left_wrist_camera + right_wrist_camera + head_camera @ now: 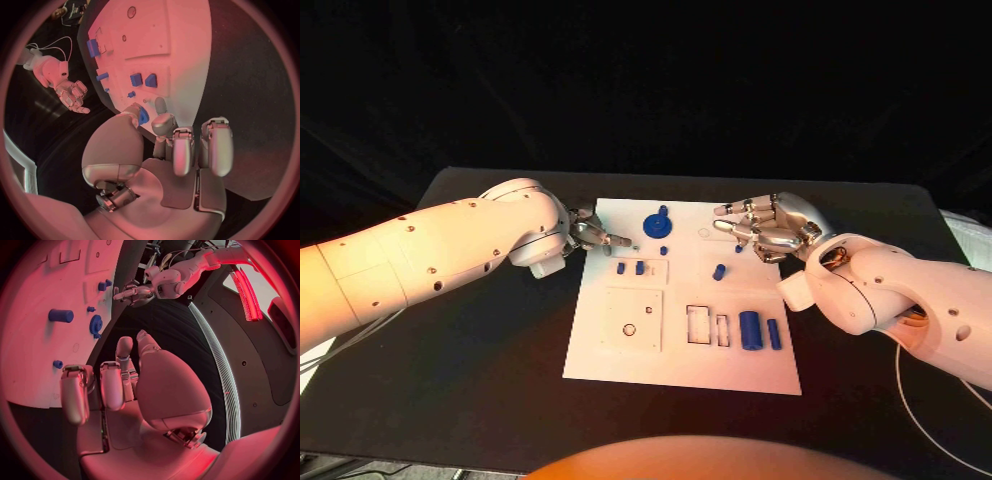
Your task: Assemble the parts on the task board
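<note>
Head view puts the blue parts (659, 226) loose near the far edge of the board (610, 352) (none gripped yet), so the left hand (593, 237) and right hand (769, 226) flank them, fingers parted and empty, likely to pick.

task board (610, 350) left edge partly hidden behind left hand (596, 236); cant tell if fingertips touch board; right hand (769, 228) covers board's far-right corner; tiny blue parts (665, 250) mid-board too small to tell shape
</note>
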